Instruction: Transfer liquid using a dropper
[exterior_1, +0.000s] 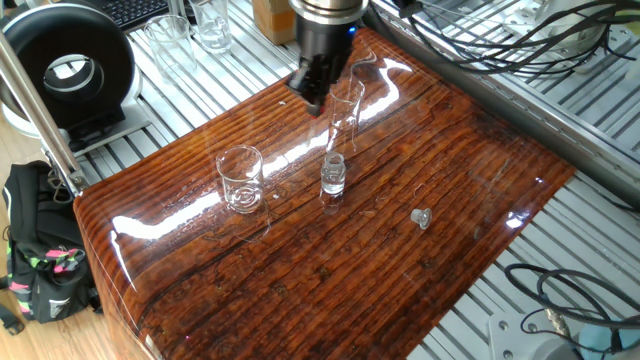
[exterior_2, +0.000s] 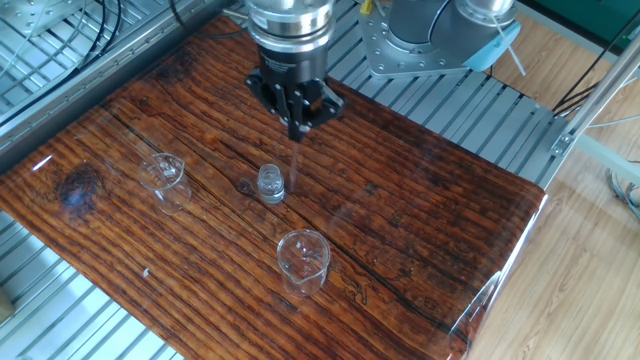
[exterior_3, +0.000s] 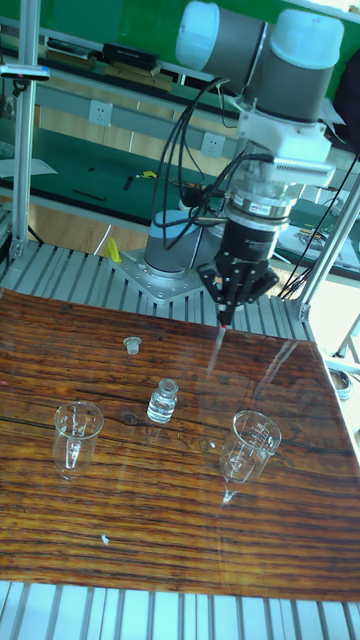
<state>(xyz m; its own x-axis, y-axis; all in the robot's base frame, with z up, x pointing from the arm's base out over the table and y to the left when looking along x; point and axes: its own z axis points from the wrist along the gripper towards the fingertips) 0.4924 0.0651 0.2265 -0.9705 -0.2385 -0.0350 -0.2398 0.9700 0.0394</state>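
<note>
My gripper (exterior_2: 297, 126) (exterior_1: 312, 100) (exterior_3: 226, 318) is shut on the dropper's top, with a bit of red showing between the fingers in the tall fixed view. The thin clear dropper (exterior_2: 297, 160) (exterior_3: 219, 345) hangs straight down in the air. Its tip is just beside and slightly above the small clear vial (exterior_2: 270, 183) (exterior_1: 333, 175) (exterior_3: 163, 400). A short clear beaker (exterior_2: 303, 260) (exterior_1: 240, 178) stands nearer the table's edge, apart from the dropper. The liquid is too faint to make out in any glass.
A second clear beaker stands just behind the vial, close to the gripper. A spouted glass (exterior_2: 163, 172) sits to the left. A small clear cap (exterior_1: 421, 217) lies on the wooden tabletop (exterior_1: 400, 290). More glassware (exterior_1: 205, 25) and a black round device (exterior_1: 70, 65) stand off the table.
</note>
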